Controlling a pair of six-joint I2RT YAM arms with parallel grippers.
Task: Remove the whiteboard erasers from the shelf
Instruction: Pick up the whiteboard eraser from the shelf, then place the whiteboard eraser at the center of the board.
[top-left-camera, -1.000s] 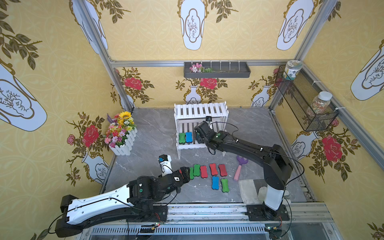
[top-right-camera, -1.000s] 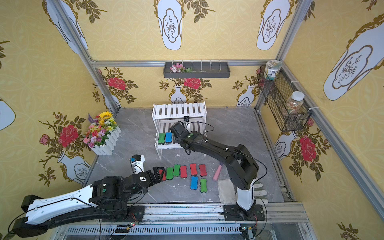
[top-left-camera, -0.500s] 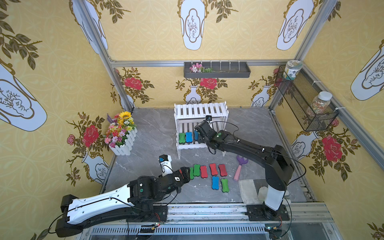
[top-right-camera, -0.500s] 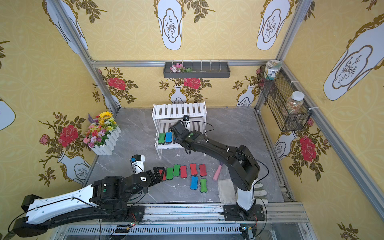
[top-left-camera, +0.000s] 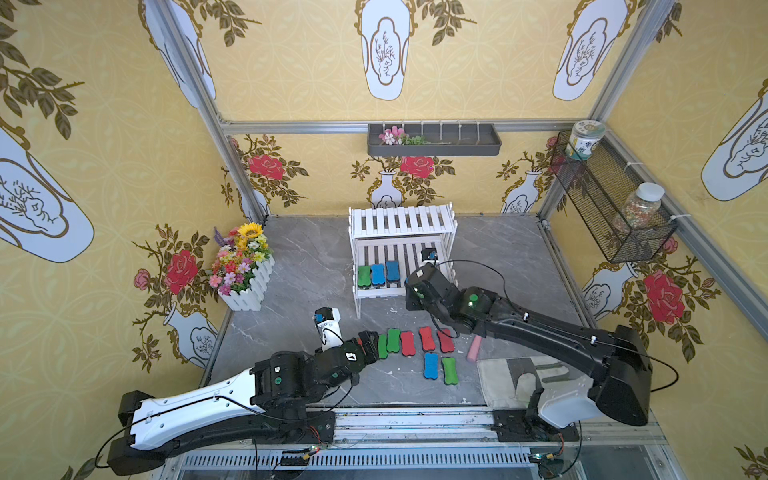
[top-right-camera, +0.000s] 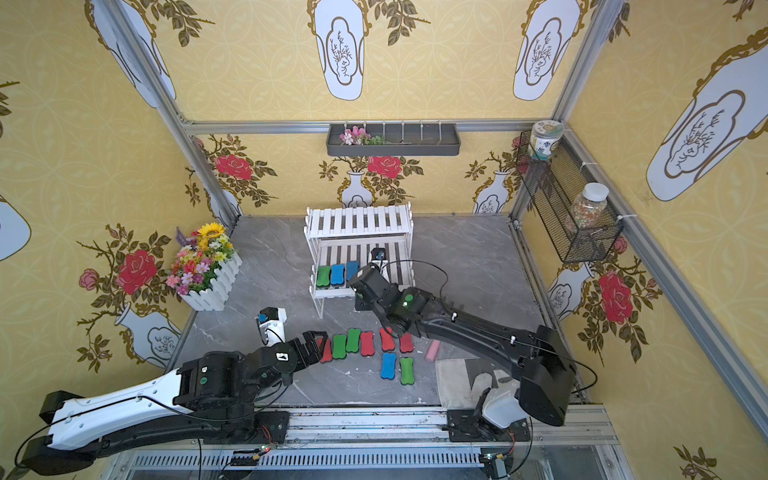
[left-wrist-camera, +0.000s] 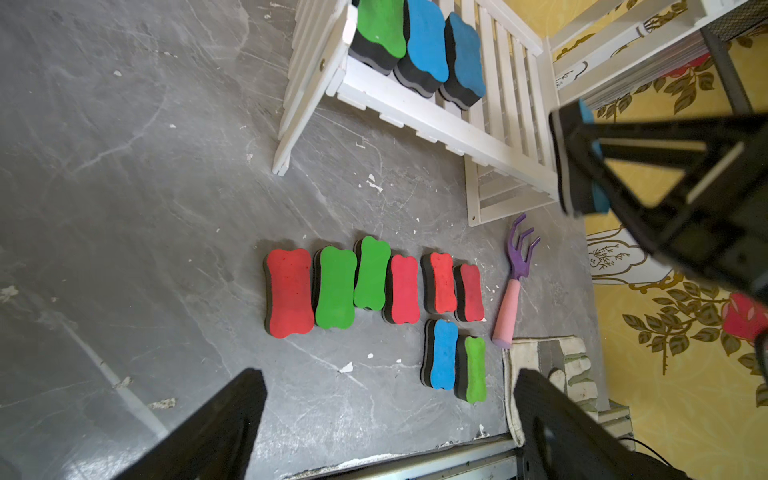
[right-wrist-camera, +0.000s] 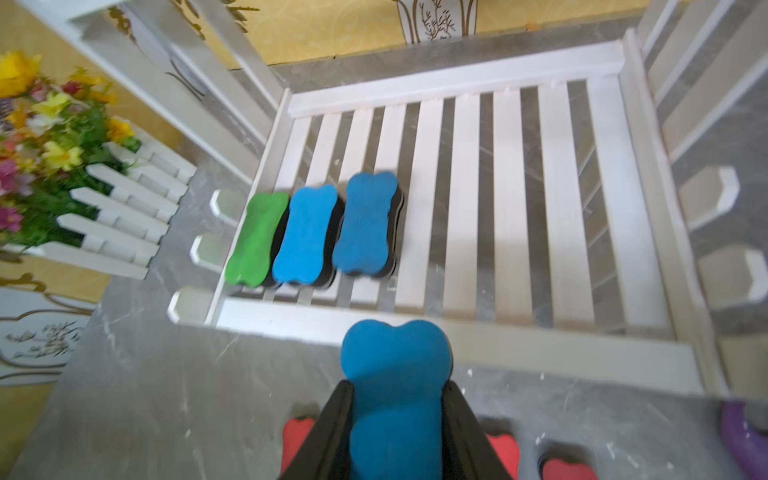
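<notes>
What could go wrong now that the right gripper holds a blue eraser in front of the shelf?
1. The right gripper clamps the blue eraser only at its narrow middle, so it might twist or slip.
2. Eight other erasers lie packed in rows on the table; the blue one could land on top of one.
3. The open left gripper hovers at a row's end, so the arms might bump.

Twelve whiteboard erasers (left-wrist-camera: 334, 286), four red, four green and four blue, alongside one white shelf (top-left-camera: 401, 220), one purple hand rake (left-wrist-camera: 519, 257), one glove (top-left-camera: 503, 374), one flower box (top-left-camera: 249, 286) and two jars (top-left-camera: 584, 139).
</notes>
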